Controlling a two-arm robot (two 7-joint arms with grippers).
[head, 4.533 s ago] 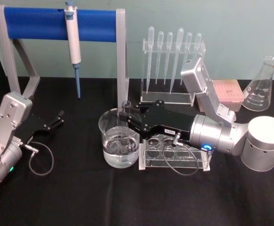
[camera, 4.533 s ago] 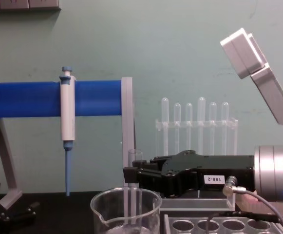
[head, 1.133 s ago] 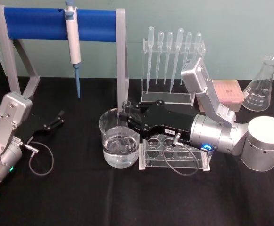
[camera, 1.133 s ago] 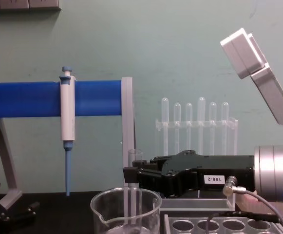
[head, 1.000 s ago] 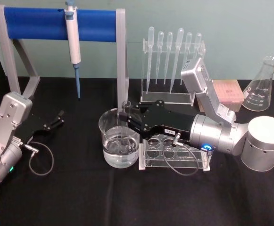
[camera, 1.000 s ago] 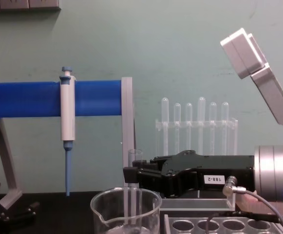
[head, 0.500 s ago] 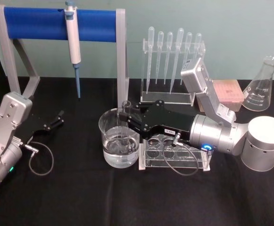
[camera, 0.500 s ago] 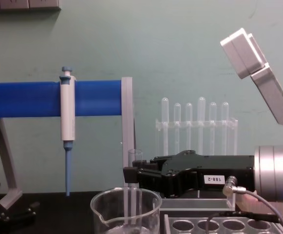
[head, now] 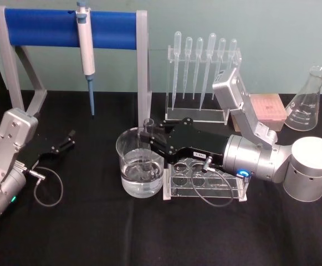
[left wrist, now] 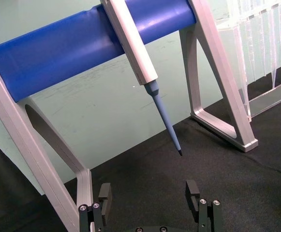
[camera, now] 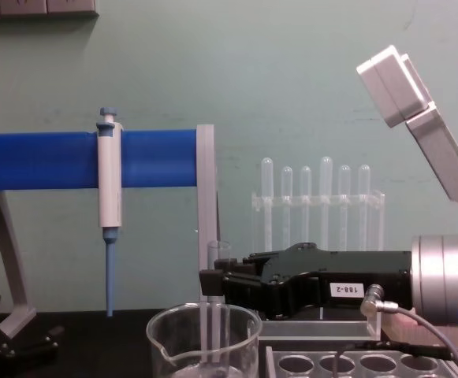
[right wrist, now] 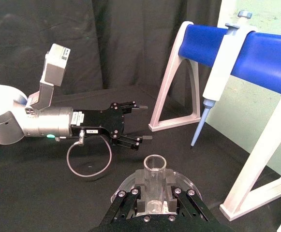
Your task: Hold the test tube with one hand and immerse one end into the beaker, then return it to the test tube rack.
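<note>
The test tube [head: 148,145] stands upright with its lower end inside the beaker [head: 128,166], which holds clear liquid at the table's middle. My right gripper [head: 147,136] is shut on the tube just below its open rim; the rim [right wrist: 155,164] shows between the black fingers in the right wrist view. From the chest, the tube [camera: 218,303] drops past the gripper [camera: 211,282] into the beaker [camera: 173,335]. My left gripper [head: 69,139] rests open and unladen near the table's left side, its two fingertips [left wrist: 193,188] apart.
A clear rack with round holes [head: 227,188] lies just right of the beaker, under my right wrist. A blue-barred stand [head: 44,27] holding a white-and-blue pipette [head: 86,52] stands behind. Plastic pipettes in a rack [head: 202,66], a pink box [head: 269,108] and a conical flask [head: 309,100] sit at the back right.
</note>
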